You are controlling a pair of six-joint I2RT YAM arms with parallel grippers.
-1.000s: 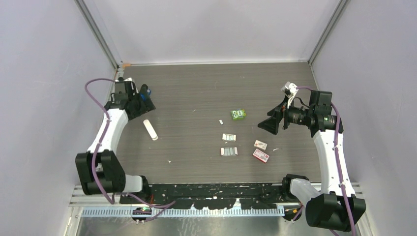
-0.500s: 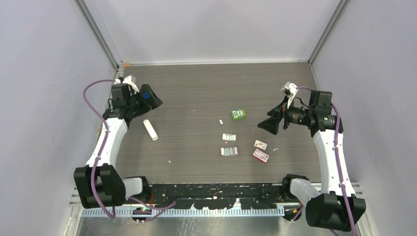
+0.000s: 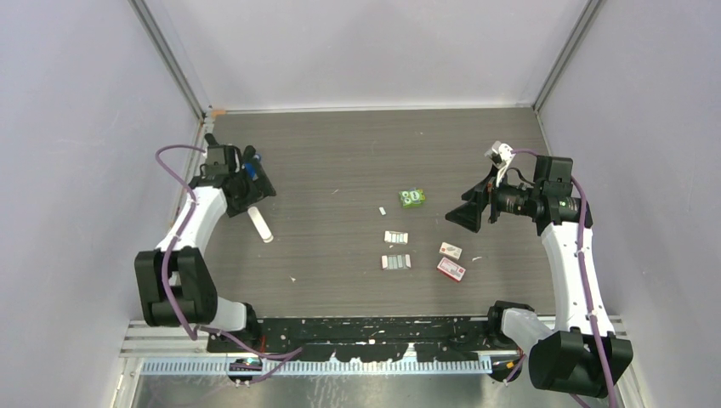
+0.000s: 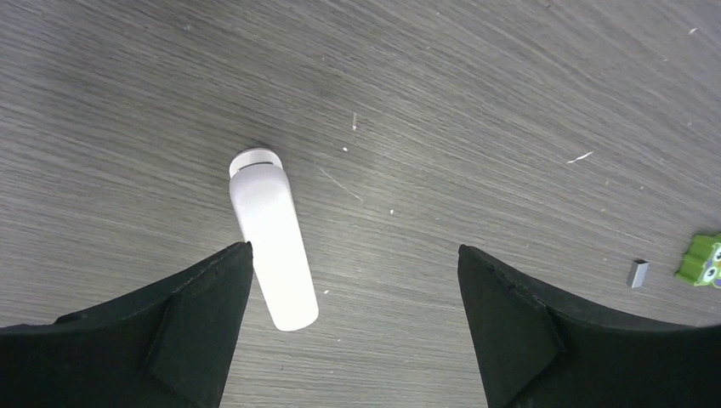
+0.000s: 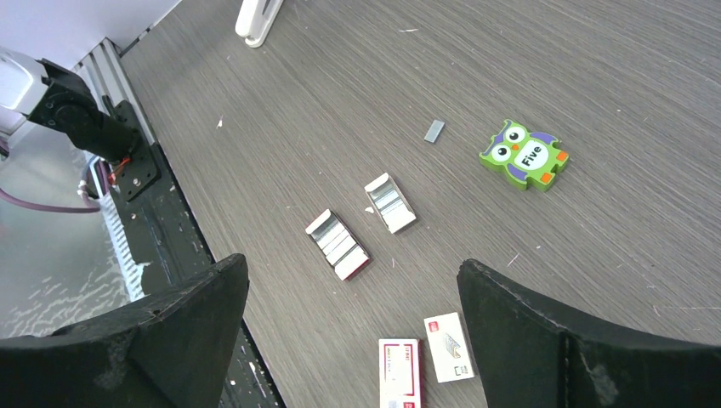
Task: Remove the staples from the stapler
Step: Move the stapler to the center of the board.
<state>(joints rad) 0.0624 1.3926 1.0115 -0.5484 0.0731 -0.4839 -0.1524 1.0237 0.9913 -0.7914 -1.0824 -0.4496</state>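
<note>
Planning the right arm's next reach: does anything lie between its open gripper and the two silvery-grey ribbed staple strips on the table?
Nothing visible does. The right gripper hangs open, raised, beside the silvery-grey ribbed staple strips; the green owl packet and red-and-white boxes lie off to the sides.

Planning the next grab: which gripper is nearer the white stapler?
Left. The left gripper hovers right over the white stapler; the right gripper is far across the table.
</note>
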